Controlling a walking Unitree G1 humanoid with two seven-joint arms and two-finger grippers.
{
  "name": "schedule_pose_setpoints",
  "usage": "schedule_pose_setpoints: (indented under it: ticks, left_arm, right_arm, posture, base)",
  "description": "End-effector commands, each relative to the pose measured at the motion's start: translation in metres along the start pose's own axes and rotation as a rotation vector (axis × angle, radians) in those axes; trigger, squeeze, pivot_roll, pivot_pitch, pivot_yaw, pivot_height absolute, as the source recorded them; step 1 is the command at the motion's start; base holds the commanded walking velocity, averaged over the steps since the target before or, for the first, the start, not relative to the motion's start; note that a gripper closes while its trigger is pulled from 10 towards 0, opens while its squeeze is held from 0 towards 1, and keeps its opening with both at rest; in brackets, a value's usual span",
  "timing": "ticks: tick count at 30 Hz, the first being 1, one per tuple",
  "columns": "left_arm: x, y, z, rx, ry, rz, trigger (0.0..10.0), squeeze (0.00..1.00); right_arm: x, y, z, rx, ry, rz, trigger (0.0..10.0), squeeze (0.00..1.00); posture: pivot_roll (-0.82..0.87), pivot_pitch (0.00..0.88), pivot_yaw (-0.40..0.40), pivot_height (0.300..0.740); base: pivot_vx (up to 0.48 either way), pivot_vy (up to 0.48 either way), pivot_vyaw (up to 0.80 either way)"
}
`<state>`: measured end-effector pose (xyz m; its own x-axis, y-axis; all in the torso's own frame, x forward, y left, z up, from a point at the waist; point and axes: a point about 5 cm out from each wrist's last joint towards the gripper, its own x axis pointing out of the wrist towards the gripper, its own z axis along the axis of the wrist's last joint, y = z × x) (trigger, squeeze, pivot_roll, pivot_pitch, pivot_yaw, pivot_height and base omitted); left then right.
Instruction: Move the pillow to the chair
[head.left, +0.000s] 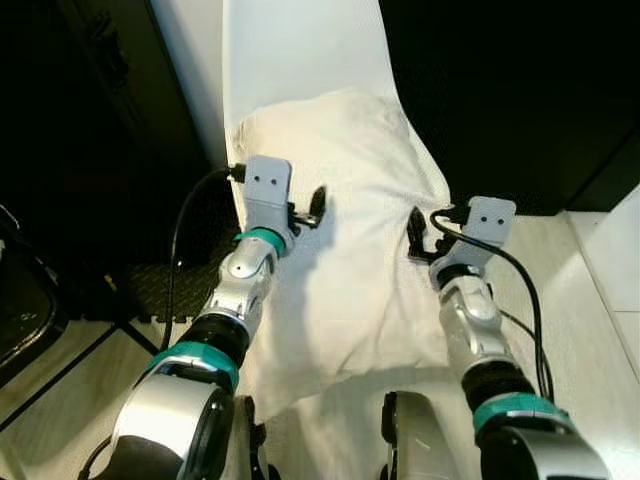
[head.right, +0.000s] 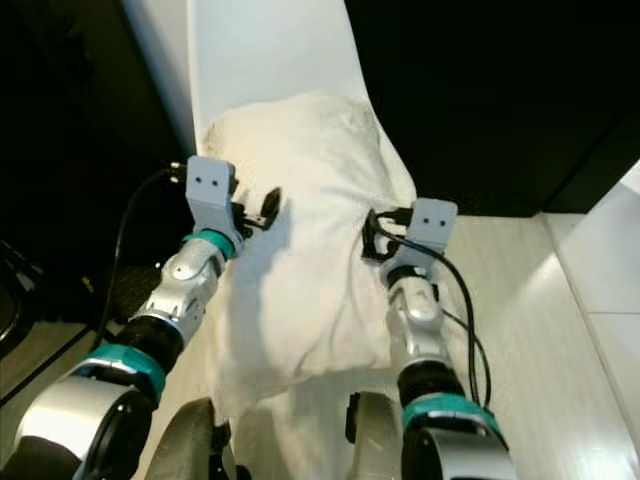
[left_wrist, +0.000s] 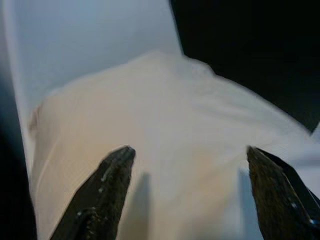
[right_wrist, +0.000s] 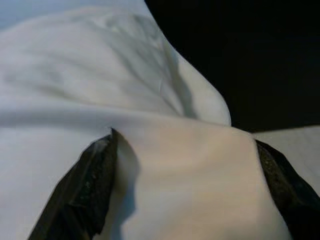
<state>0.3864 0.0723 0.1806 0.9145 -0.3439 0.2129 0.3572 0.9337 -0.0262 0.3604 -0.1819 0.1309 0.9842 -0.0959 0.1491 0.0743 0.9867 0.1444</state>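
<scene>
While flanking pillow (head.left: 340, 230), left gripper (head.left: 305, 212), right gripper (head.left: 418, 235) spread

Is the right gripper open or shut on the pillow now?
Open. The right gripper has its jaws spread wide, with the white pillow bulging between them; whether both fingers press it, cannot tell.

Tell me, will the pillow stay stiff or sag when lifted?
Likely sag: the pillow looks soft, creased and dented near the right pincer. Probably light; its cloth bunches easily. The left pincer is open over it.
</scene>
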Motion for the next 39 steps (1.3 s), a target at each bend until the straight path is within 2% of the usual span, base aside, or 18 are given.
schedule_pose_setpoints:
  ticks: [1, 2, 3, 5, 6, 7, 8, 10, 11, 15, 16, 21, 23, 25, 27, 29, 33, 39]
  left_arm:
    - [-0.004, 0.001, -0.004, -0.020, 0.002, -0.015, 10.0, 1.00]
    - [-0.008, 0.001, -0.003, -0.034, -0.015, -0.050, 10.0, 1.00]
    - [-0.012, 0.001, -0.002, -0.041, -0.031, -0.077, 10.0, 1.00]
    - [-0.015, 0.001, -0.002, -0.046, -0.042, -0.097, 10.0, 1.00]
    - [-0.021, 0.001, 0.001, -0.053, -0.062, -0.124, 10.0, 0.60]
    - [-0.021, 0.001, 0.001, -0.053, -0.062, -0.124, 10.0, 0.60]
    - [-0.028, 0.001, 0.003, -0.059, -0.080, -0.139, 10.0, 0.13]
    - [-0.028, 0.001, 0.003, -0.059, -0.080, -0.139, 10.0, 0.13]
    - [-0.034, 0.001, 0.007, -0.072, -0.101, -0.150, 10.0, 0.00]
    - [-0.049, -0.001, 0.018, -0.116, -0.139, -0.173, 10.0, 0.00]
    - [-0.056, -0.003, 0.022, -0.116, -0.147, -0.194, 10.0, 0.00]
    - [-0.069, -0.007, 0.026, -0.108, -0.146, -0.240, 10.0, 0.00]
    - [-0.071, -0.001, 0.025, -0.092, -0.140, -0.178, 10.0, 0.00]
    - [-0.077, 0.021, 0.018, -0.050, -0.099, 0.001, 10.0, 0.00]
    - [-0.083, 0.033, 0.009, -0.029, -0.048, 0.107, 10.0, 0.00]
    - [-0.085, 0.035, 0.006, -0.029, -0.030, 0.125, 10.0, 0.00]
    - [-0.092, 0.039, 0.000, 0.052, 0.016, 0.171, 10.0, 0.00]
    - [-0.097, 0.042, -0.007, 0.061, 0.068, 0.160, 10.0, 0.00]
  right_arm:
    - [-0.003, 0.000, -0.002, 0.013, 0.006, -0.014, 10.0, 1.00]
    - [-0.007, 0.000, -0.002, 0.010, 0.000, -0.006, 10.0, 1.00]
    - [-0.011, 0.001, -0.002, 0.013, -0.008, 0.006, 10.0, 0.75]
    - [-0.014, 0.002, -0.002, 0.016, -0.014, 0.014, 10.0, 0.75]
    - [-0.019, 0.002, -0.001, 0.014, -0.025, 0.020, 10.0, 0.00]
    - [-0.019, 0.002, -0.001, 0.014, -0.025, 0.020, 10.0, 0.00]
    - [-0.023, 0.002, -0.001, 0.016, -0.037, 0.022, 10.0, 0.00]
    - [-0.023, 0.002, -0.001, 0.016, -0.037, 0.022, 10.0, 0.00]
    - [-0.028, 0.003, 0.002, 0.028, -0.054, 0.026, 10.0, 0.00]
    - [-0.037, 0.015, 0.010, 0.056, -0.100, 0.088, 10.0, 0.00]
    - [-0.041, 0.023, 0.013, 0.061, -0.109, 0.142, 10.0, 0.00]
    - [-0.051, 0.036, 0.015, 0.057, -0.094, 0.236, 10.0, 0.00]
    - [-0.053, 0.039, 0.012, 0.071, -0.066, 0.252, 10.0, 0.00]
    - [-0.054, 0.045, 0.007, 0.047, -0.013, 0.268, 10.0, 0.00]
    - [-0.052, 0.046, 0.006, 0.032, -0.009, 0.248, 10.0, 0.00]
    - [-0.051, 0.046, 0.006, 0.038, -0.007, 0.235, 10.0, 0.00]
    - [-0.049, 0.048, 0.004, 0.027, 0.008, 0.234, 10.0, 0.00]
    - [-0.048, 0.046, -0.007, -0.003, 0.056, 0.231, 10.0, 0.00]
  posture:
    - [0.01, 0.073, 0.125, 0.575]
    - [0.01, 0.070, 0.123, 0.575]
    - [0.02, 0.065, 0.113, 0.575]
    - [0.02, 0.065, 0.113, 0.575]
    - [0.03, 0.063, 0.109, 0.575]
    - [0.03, 0.063, 0.109, 0.575]
    - [0.03, 0.059, 0.104, 0.575]
    - [0.03, 0.059, 0.104, 0.575]
    - [0.03, 0.052, 0.099, 0.575]
    - [0.04, 0.036, 0.083, 0.575]
    - [0.04, 0.035, 0.079, 0.575]
    - [0.04, 0.030, 0.073, 0.575]
    - [0.04, 0.030, 0.073, 0.575]
    - [0.05, 0.021, 0.066, 0.575]
    - [0.05, 0.021, 0.066, 0.575]
    - [0.06, 0.018, 0.057, 0.575]
    - [0.07, 0.019, 0.048, 0.590]
    - [0.08, 0.019, 0.035, 0.609]
  base:
    - [0.000, 0.000, 0.00]
    - [0.000, 0.000, 0.00]
    - [0.000, 0.000, 0.00]
    - [0.000, 0.000, 0.00]
    - [0.000, 0.000, 0.00]
    - [0.000, 0.000, 0.00]
    - [0.000, 0.000, 0.00]
    - [0.000, 0.000, 0.00]
    - [0.000, 0.000, 0.00]
    - [0.000, 0.000, 0.00]
    - [0.000, 0.000, 0.00]
    - [0.000, 0.000, 0.00]
    - [0.000, 0.000, 0.00]
    - [0.000, 0.000, 0.00]
    - [0.000, 0.000, 0.00]
    - [0.000, 0.000, 0.00]
    - [0.000, 0.000, 0.00]
    - [0.000, 0.000, 0.00]
